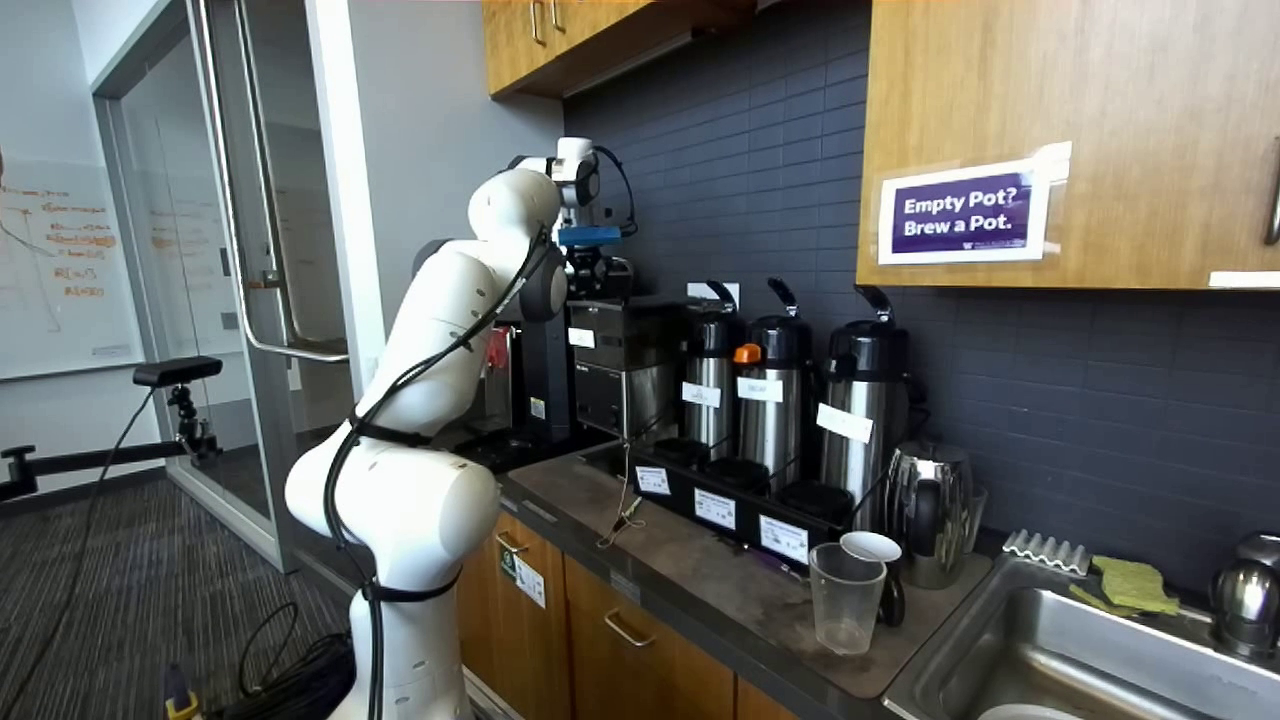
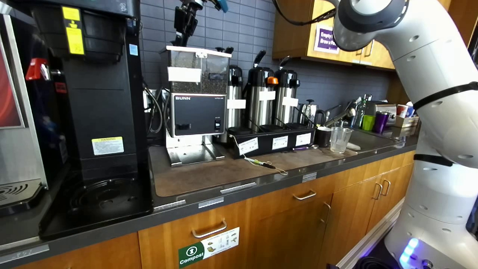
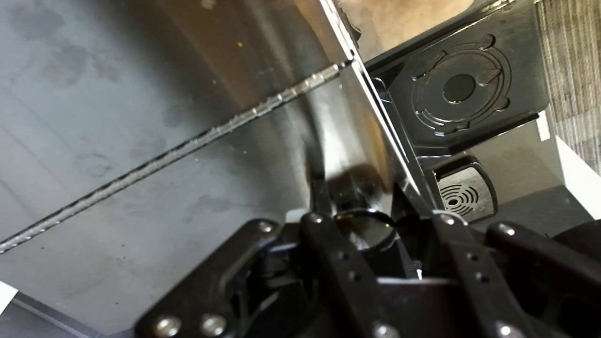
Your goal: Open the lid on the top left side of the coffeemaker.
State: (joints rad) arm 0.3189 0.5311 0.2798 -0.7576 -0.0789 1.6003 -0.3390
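1. The lid [image 3: 202, 202] lay lower left in the wrist view, closing the coffeemaker [image 2: 198, 112].
2. The gripper [image 3: 360, 199], lower centre, had parted jaws, presumably to catch an edge; any hold was unclear.

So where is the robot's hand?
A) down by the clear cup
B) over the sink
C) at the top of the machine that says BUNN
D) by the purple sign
C, since in an exterior view the gripper hangs at the top of the BUNN machine, and the wrist view shows the shiny hinged top under it.
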